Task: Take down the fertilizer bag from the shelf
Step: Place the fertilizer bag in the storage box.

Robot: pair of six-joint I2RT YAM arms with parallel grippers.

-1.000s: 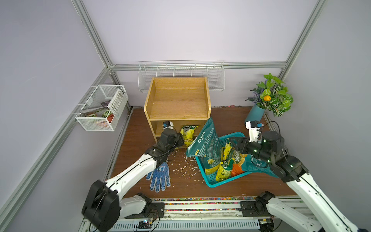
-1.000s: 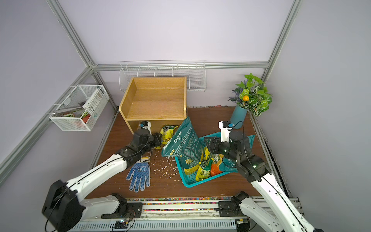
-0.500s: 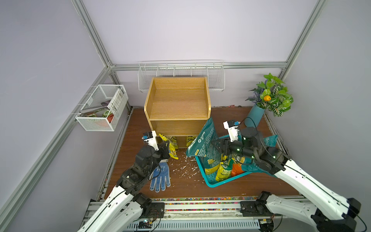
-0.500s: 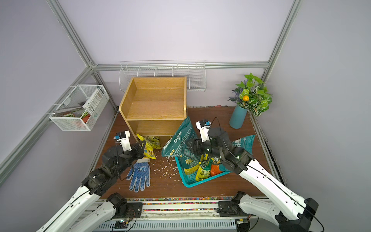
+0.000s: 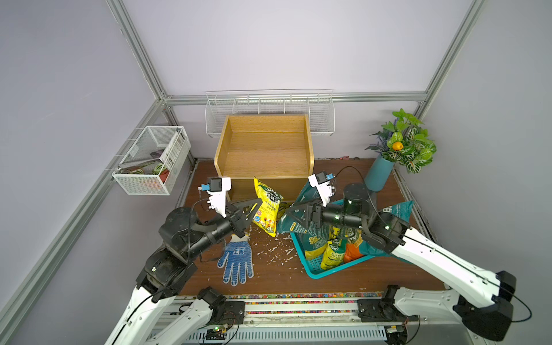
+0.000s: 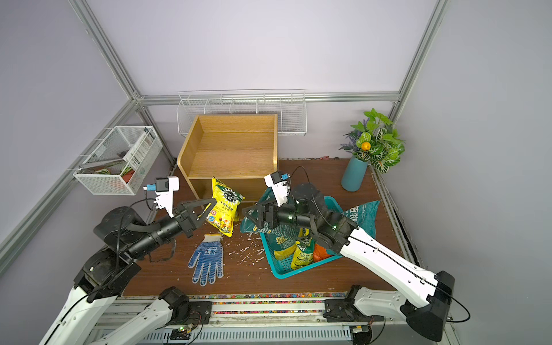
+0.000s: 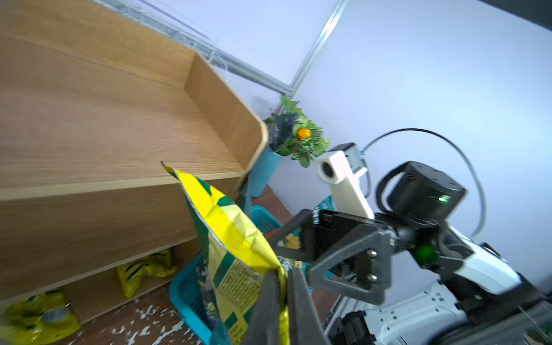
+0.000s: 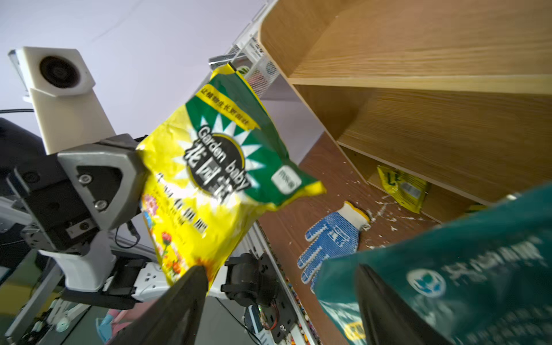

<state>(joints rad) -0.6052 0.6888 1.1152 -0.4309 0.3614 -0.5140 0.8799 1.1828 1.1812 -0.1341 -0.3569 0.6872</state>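
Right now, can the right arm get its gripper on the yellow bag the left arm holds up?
Probably yes: the right gripper is open and faces the yellow fertilizer bag, held in the air by the left gripper, with nothing between them. The teal bag crowds one side.

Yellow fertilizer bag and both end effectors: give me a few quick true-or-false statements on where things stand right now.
1. The left end effector is shut on the yellow fertilizer bag. True.
2. The bag rests on the shelf. False: it hangs in the air in front of the shelf.
3. The right end effector grips the bag too. False: its jaws stand open, closed on nothing.
4. The blue glove lies on the table, outside the teal basket. True.
5. A second yellow bag lies in the shelf's bottom tier. True.
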